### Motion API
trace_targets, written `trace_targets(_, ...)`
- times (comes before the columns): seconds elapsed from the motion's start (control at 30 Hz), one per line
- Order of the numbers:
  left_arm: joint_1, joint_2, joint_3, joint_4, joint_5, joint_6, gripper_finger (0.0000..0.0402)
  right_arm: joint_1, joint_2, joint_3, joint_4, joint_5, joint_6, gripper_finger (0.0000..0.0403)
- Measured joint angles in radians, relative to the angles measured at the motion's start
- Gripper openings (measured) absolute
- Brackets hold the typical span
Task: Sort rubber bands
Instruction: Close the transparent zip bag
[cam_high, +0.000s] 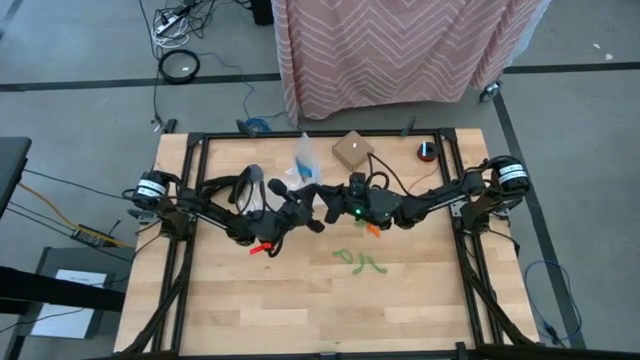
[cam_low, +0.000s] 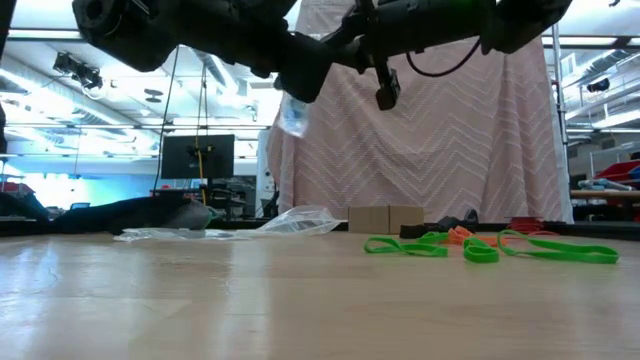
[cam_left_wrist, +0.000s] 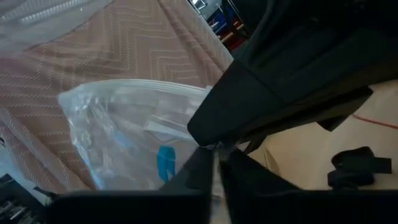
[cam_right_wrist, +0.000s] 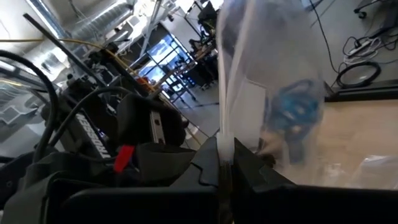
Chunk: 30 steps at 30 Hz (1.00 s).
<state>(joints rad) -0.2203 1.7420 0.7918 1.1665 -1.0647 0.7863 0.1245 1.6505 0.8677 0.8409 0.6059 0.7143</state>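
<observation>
Inside the clear bag (cam_right_wrist: 273, 93), seemingly blue rubber bands (cam_right_wrist: 295, 109).

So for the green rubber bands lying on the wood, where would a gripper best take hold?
The green rubber bands lie flat and loosely tangled on the table, apart from other things. Probably come straight down from above and pinch where strands cross or lift off the wood, as the low view shows raised loops there.
</observation>
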Motion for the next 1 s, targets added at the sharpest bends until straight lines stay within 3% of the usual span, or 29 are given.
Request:
trace_targets(0.2,-0.006,0.000,0.000,-0.008,-0.052,0.033,0.0004,-0.001,0.000,0.000,-0.006,-0.033,-0.023,0.0008)
trace_targets(0.7,-0.016,0.000,-0.001,-0.046,-0.182,0.128,0.0001,0.024,-0.010,-0.001,-0.043,-0.128,-0.375,0.0130)
trace_targets(0.77,-0.021,0.000,-0.009,-0.049,-0.181,0.121,0.0001,0.027,-0.022,-0.001,-0.110,-0.085,-0.460,0.0144)
trace_targets(1.0,-0.046,0.000,-0.088,-0.056,-0.148,-0.011,0.0000,0.039,-0.083,-0.002,-0.381,0.230,-0.672,0.0167)
